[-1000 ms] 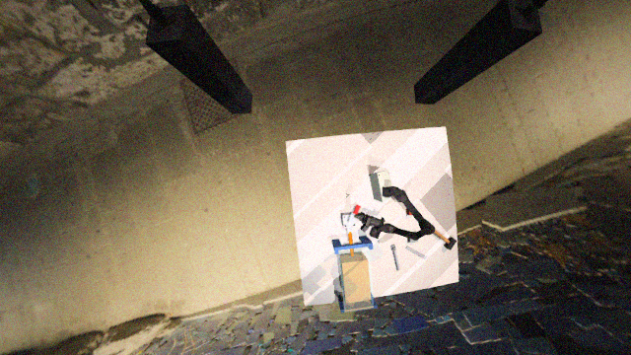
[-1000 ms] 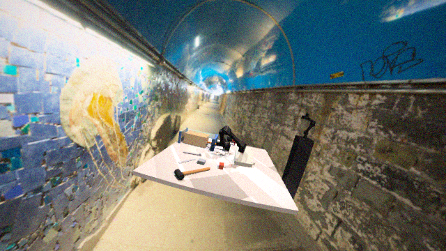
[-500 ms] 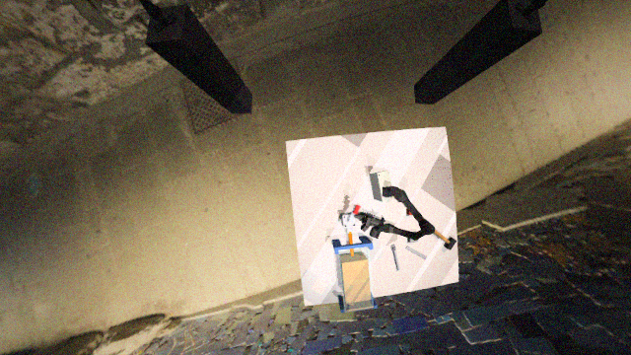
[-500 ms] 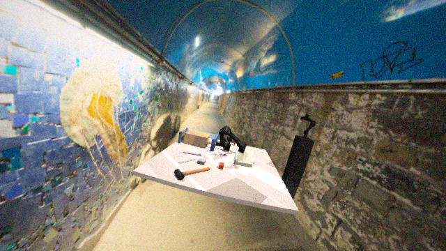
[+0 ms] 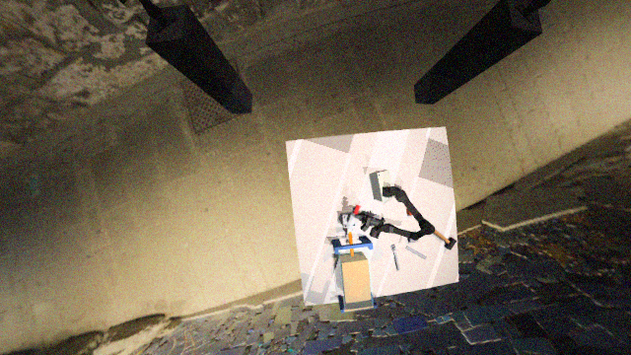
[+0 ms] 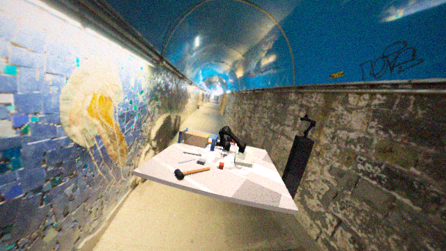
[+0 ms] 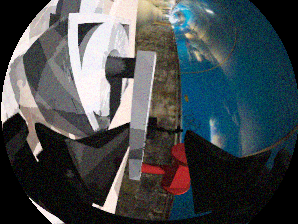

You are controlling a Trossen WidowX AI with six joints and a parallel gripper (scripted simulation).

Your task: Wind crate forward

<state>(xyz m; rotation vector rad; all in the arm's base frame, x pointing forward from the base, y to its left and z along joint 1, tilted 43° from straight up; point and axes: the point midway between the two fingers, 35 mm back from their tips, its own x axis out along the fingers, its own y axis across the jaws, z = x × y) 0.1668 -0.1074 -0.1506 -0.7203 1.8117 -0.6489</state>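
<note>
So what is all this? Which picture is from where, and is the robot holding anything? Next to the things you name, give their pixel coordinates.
That black robot arm [image 5: 413, 212] [image 6: 226, 133] has one gripper [image 5: 360, 214] [image 7: 160, 131], its pinching hand. One picture looks down from above, one across the bench [image 5: 320, 187] [image 6: 209, 184] from the side, and the round one from the arm's wrist. On the bench are a mallet [image 5: 441, 237] [image 6: 195, 171], a red block [image 6: 221, 165] and a crate [image 5: 356, 280] [image 6: 196, 139] in a blue-ended rack. The fingers stand apart beside the crank's red knob [image 5: 357, 209] [image 7: 176, 177], seemingly not squeezing it.
</note>
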